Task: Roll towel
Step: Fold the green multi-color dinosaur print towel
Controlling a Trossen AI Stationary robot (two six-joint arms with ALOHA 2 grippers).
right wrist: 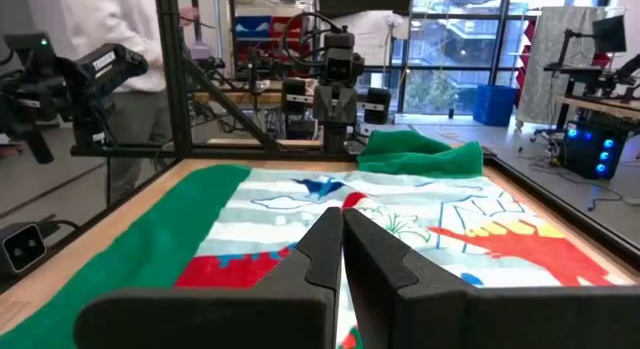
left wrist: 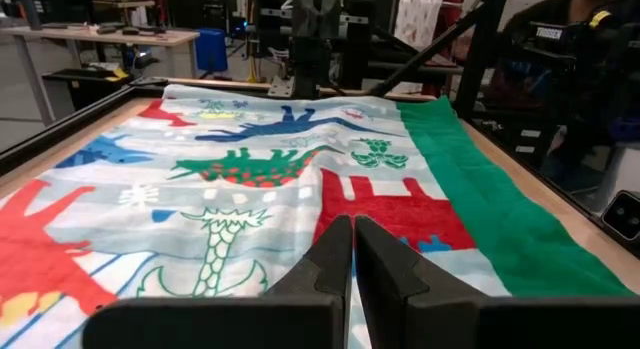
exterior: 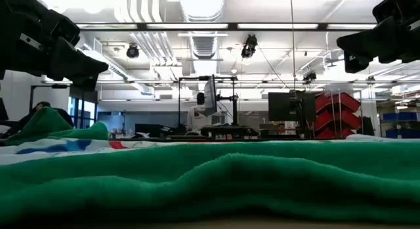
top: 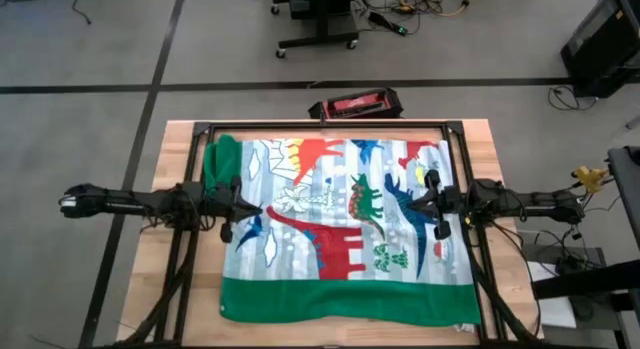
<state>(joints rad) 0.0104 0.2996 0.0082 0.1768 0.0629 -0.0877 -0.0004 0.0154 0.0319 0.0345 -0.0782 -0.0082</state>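
Lying spread flat across the wooden worktop point(top: 160, 179), the towel point(top: 340, 229) shows its printed face up: red, green and blue dinosaurs on a pale blue-white ground. Its broad green border point(top: 345, 297) runs along the near edge of the worktop and fills the foreground of the low view. At the far left corner the cloth is turned over on itself, showing a bunched green fold point(top: 222, 161); the right wrist view shows the same fold as a raised green hump.

The left tool point(top: 245, 211) sits over the left edge of the towel, about midway along that side, with its fingers point(left wrist: 328, 261) pressed together and nothing between them. It does not touch the cloth. The right tool point(top: 418, 204) sits over the right-hand part of the towel, opposite the left one, its fingers point(right wrist: 322, 244) likewise pressed together and gripping nothing. In the low view both arms hang above the cloth.

A black frame point(top: 330, 127) borders the worktop. A red and black case point(top: 357, 105) lies on the floor beyond the far edge. A person in a white garment point(right wrist: 125, 29) stands beside the worktop.
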